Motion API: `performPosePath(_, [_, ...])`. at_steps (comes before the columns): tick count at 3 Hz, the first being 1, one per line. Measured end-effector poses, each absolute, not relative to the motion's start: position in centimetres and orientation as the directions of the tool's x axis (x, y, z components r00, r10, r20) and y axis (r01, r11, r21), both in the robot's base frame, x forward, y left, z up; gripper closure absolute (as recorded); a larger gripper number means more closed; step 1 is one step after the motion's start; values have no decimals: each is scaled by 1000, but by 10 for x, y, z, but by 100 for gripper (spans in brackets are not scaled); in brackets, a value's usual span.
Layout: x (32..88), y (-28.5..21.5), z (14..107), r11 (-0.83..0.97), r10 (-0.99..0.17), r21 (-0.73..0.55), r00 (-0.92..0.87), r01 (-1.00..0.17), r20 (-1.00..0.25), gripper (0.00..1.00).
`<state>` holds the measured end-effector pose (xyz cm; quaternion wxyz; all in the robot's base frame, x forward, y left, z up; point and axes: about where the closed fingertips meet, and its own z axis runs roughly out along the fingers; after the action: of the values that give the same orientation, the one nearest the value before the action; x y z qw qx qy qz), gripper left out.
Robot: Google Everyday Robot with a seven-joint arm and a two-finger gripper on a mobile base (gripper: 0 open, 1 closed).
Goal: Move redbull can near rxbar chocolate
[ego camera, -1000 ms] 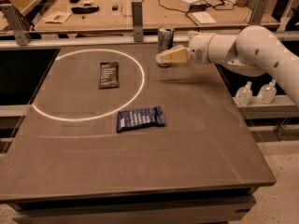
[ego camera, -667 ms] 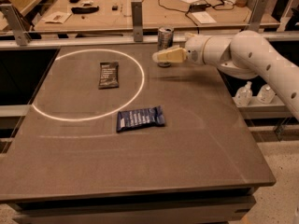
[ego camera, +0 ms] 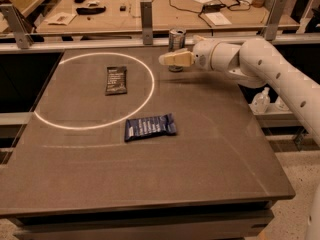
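Observation:
The redbull can (ego camera: 176, 36) stands upright at the far edge of the dark table (ego camera: 165, 184), right of centre. My gripper (ego camera: 168, 59) reaches in from the right on a white arm (ego camera: 260, 59) and sits level with the can's lower half, in front of it, covering that part; whether it touches the can I cannot tell. The rxbar chocolate (ego camera: 116, 80), a flat dark wrapper, lies inside a white painted circle (ego camera: 150, 91) on the table's left half, well left of the can and gripper.
A larger blue wrapper (ego camera: 150, 127) lies near the table's middle, on the circle's lower right edge. A metal rail with upright posts (ego camera: 146, 15) runs along the far edge. A workbench with cables stands behind. A clear bottle (ego camera: 260, 102) sits off the right side.
My gripper has slid a little to the left along the far edge, so it now overlaps the can's lower part. The can and both wrappers have not moved.

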<state>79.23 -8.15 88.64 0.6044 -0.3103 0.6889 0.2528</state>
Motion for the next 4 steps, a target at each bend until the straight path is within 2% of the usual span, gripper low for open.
performPosePath(1, [796, -73, 889, 667, -111, -36, -52, -744, -992, 1])
performPosePath(2, [796, -66, 891, 656, -101, -42, -32, -754, -994, 18])
performPosePath(4, [794, -62, 900, 630, -85, -63, 13, -774, -996, 66])
